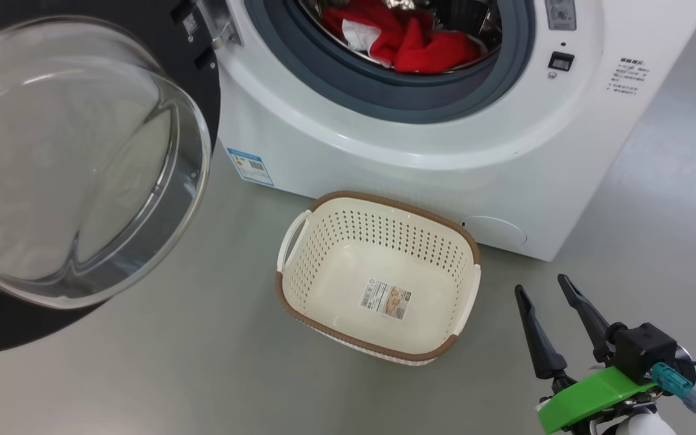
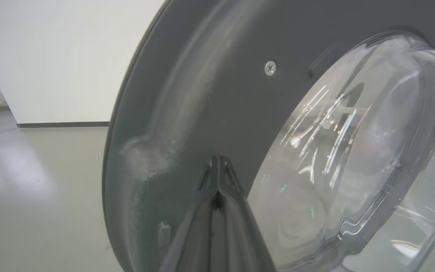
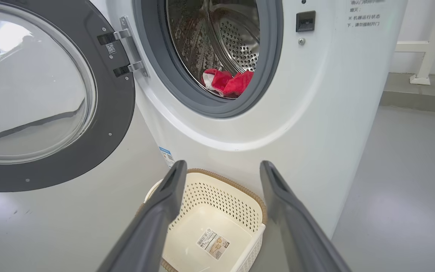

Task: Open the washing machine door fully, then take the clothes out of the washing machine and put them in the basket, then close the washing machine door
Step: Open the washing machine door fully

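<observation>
The door point(image 3: 121, 109) has a dark matt plastic inner ring, dusty and smeared in the left wrist view, with a metal screw point(image 2: 270, 68) and a smooth, clear glass bowl point(image 1: 82, 163) that catches reflections. Its hinge point(image 3: 130, 51) is bright metal. The washing machine point(image 1: 444, 175) is glossy white, its gasket point(image 1: 384, 99) dull grey rubber, its drum point(image 3: 240, 41) shiny perforated steel. The clothes point(image 1: 426, 48) are soft red and white cloth. The basket point(image 1: 330, 241) is cream perforated plastic with a brown woven-look rim point(image 1: 384, 202) and a paper label point(image 1: 385, 299). The floor point(image 1: 173, 374) is smooth grey with a faint sheen.
</observation>
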Available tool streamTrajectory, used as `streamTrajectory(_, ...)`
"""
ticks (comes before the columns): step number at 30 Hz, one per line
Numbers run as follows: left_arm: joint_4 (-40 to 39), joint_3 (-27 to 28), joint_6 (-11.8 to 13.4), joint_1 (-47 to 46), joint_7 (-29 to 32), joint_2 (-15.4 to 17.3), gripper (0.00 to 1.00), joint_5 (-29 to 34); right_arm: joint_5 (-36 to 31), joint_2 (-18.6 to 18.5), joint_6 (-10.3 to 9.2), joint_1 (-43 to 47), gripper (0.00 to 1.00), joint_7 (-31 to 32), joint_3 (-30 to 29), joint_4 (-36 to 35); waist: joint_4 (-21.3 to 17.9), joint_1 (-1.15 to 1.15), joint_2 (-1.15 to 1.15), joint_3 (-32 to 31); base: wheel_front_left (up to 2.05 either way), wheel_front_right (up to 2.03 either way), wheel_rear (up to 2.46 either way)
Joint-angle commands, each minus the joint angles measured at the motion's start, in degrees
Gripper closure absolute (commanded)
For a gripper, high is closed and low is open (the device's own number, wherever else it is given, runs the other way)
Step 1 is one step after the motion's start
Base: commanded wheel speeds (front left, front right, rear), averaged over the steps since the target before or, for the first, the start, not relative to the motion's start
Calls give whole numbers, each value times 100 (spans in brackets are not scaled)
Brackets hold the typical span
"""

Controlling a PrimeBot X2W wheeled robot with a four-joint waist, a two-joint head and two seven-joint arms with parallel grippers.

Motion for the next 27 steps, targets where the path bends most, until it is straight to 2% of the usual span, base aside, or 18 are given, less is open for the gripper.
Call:
streamTrajectory(1,-222,9,-29,241,-28,272,100,-17,-23,13,37,-94,0,-37,206,-91,-31,0,0,-147,0,0,0)
streamTrajectory(3,-363,-134,-30,422,-28,201,100,-89,-13,22,37,-72,0,-37,214,-74,-43,0,0,-228,0,0,0)
streamTrajectory(5,-519,-266,-31,605,-28,110,90,-180,3,31,37,-53,0,-37,206,-63,-42,0,0,-293,0,0,0)
streamTrajectory(11,-933,-567,-32,1047,-28,-146,87,-301,22,56,37,-26,0,-37,190,-70,-58,0,0,-405,0,0,0)
streamTrajectory(14,-1143,-771,-32,1294,-28,-257,82,-404,46,73,37,12,0,-37,167,-63,-82,0,0,-499,0,0,0)
streamTrajectory(15,-1293,-911,-32,1462,-28,-317,71,-478,60,87,37,34,0,-37,148,-61,-111,0,0,-551,0,0,0)
streamTrajectory(17,-1446,-1033,-32,1627,-28,-384,56,-540,71,101,37,49,0,-37,131,-62,-145,0,0,-592,0,0,0)
streamTrajectory(18,-1522,-1089,-32,1699,-28,-413,53,-567,74,108,37,52,0,-37,123,-65,-165,0,0,-613,0,0,0)
streamTrajectory(19,-1592,-1170,-32,1772,-28,-435,41,-594,80,114,37,57,0,-37,116,-69,-187,0,0,-628,0,0,0)
streamTrajectory(20,-1653,-1250,-32,1838,-28,-452,23,-623,84,119,37,64,0,-37,102,-74,-204,0,0,-637,0,0,0)
streamTrajectory(21,-1710,-1319,-32,1898,-28,-468,9,-661,87,124,37,71,0,-37,92,-79,-231,0,0,-658,0,0,0)
streamTrajectory(22,-1763,-1423,-32,1962,-28,-475,0,-688,92,130,37,84,0,-37,85,-81,-260,0,0,-677,0,0,0)
streamTrajectory(27,-1977,-1803,-32,2172,-28,-488,0,-861,98,151,37,153,0,-37,22,-88,-424,0,0,-706,0,0,0)
